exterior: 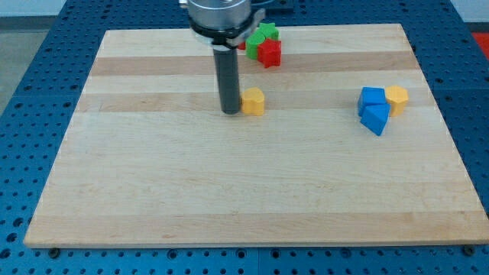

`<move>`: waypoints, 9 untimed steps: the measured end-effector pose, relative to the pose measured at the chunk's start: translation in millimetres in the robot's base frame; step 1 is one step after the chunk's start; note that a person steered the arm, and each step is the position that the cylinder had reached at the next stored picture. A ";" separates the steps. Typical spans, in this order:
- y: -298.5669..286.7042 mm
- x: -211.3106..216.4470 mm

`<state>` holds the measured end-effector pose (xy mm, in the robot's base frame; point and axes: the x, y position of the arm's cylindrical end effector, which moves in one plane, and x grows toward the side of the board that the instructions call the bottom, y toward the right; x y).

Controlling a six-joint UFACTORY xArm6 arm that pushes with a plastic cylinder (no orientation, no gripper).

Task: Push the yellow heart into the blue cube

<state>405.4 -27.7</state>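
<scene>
Arm cut off at the view's top. My tip (231, 111) is set touching the yellow heart (254, 101) on its left; nothing is grasped. Blue cube (372, 98) is placed well right, clustered with a blue block (376, 119) and yellow block (396, 98). Red (269, 52) and green (265, 33) blocks are partly hidden. Wooden board (229, 191), blue perforated table (23, 69).

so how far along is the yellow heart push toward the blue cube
Done: my tip stands right at the view's left side of the yellow heart, placed to push it rightward. In hand: the push looks barely begun, since the heart sits near the board's middle. Left: nearly the whole way across bare wood to the blue cube at the view's right.
</scene>
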 end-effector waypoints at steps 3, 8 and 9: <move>106.8 -51.7; 111.1 -43.7; 120.8 -33.9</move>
<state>371.6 93.1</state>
